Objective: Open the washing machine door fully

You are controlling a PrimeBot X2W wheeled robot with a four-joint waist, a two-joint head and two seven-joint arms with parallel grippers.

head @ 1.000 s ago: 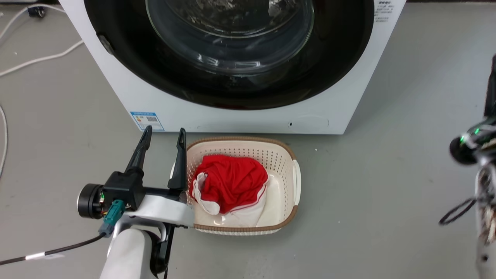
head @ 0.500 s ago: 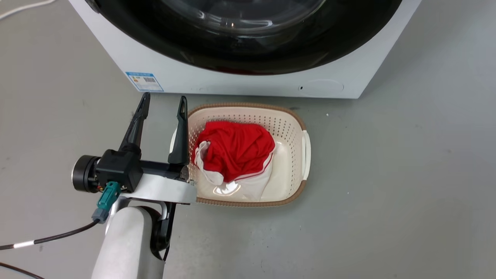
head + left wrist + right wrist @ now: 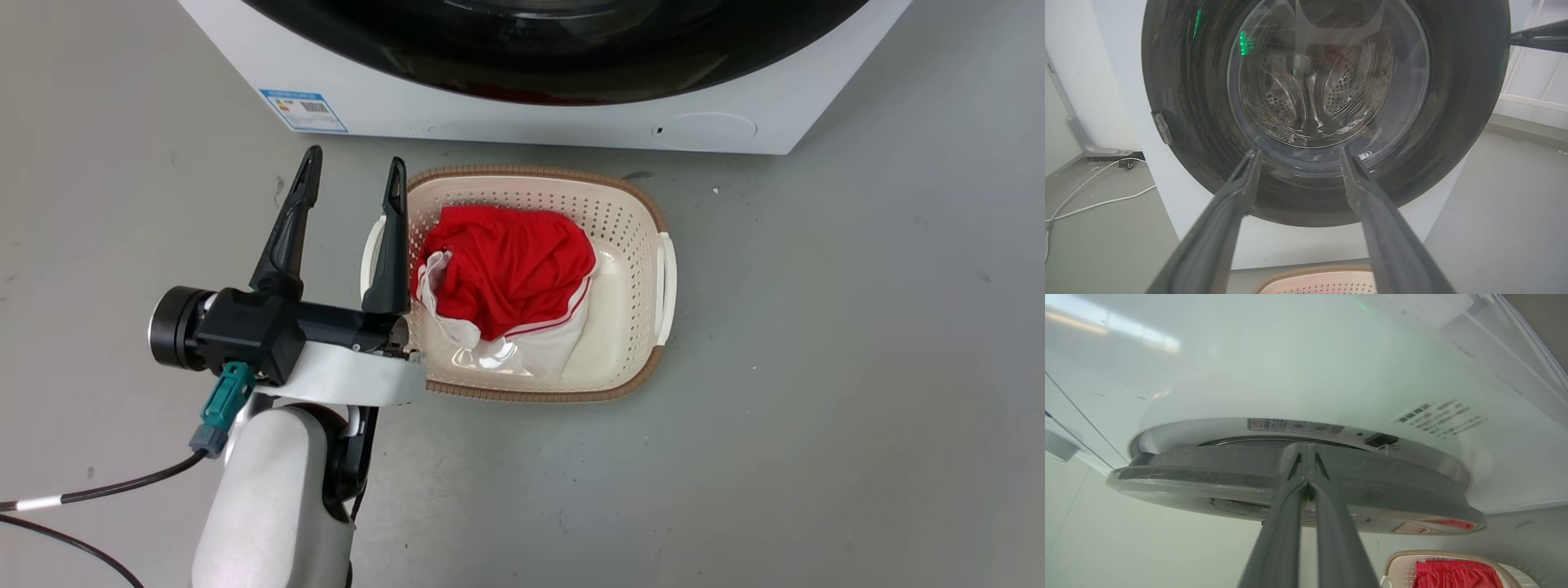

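The head view has slid over the last second: the machine [image 3: 457, 114] has climbed to its top edge and the basket [image 3: 531, 171] with it. That is the camera dipping, not the things moving. The left pincer [image 3: 355, 159] keeps its place, fingers spread and empty, its right finger just beside the basket's left wall. The door [image 3: 555, 57] stands ahead of its tips, well apart.

The right arm was at the head view's right edge a second ago. Now the right pincer [image 3: 1306, 451] has its fingers pressed together, tips on the door's [image 3: 1208, 473] rim. I cannot tell whether they pinch anything. From the left wrist, it [image 3: 1535, 34] reaches in at the door's [image 3: 1453, 102] right edge.

A dark slit seems to part door and front, so I judge the pull only begun, with nearly the whole swing left.

The basket holds a red garment [image 3: 510, 265] on a white cloth [image 3: 539, 355]. Through the glass, the drum [image 3: 1339, 90] shows no laundry I can make out.
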